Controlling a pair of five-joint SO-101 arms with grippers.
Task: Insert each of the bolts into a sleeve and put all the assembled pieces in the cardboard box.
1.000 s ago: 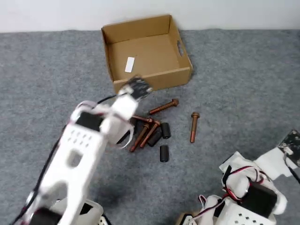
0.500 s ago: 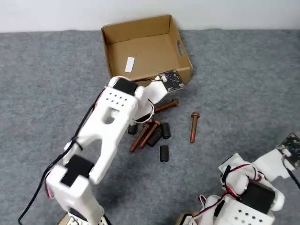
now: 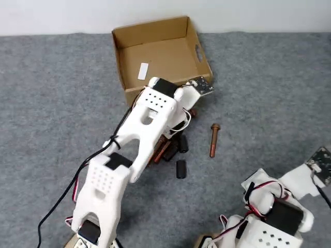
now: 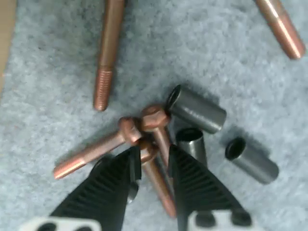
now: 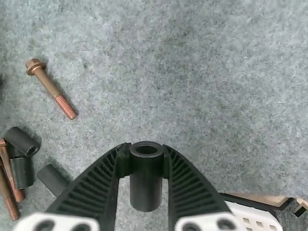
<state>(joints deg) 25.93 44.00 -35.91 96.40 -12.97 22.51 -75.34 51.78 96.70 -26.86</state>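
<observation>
Our left gripper (image 4: 151, 154), fingers apart, straddles a bolt (image 4: 155, 180) in the pile (image 3: 178, 145) just in front of the cardboard box (image 3: 165, 57). Our right gripper (image 5: 146, 161), well away from the box, clamps a black sleeve (image 5: 146, 185).

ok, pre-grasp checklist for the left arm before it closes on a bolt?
1. Left gripper open, straddling one bolt: ok.
2. That bolt clear of neighbours: not ok, two other bolt heads press against it.
3. Right gripper shut on sleeve, open end exposed: ok.
4. Sleeve bore empty throughout: cannot tell.
5. Cardboard box open, no pieces inside: ok.
</observation>
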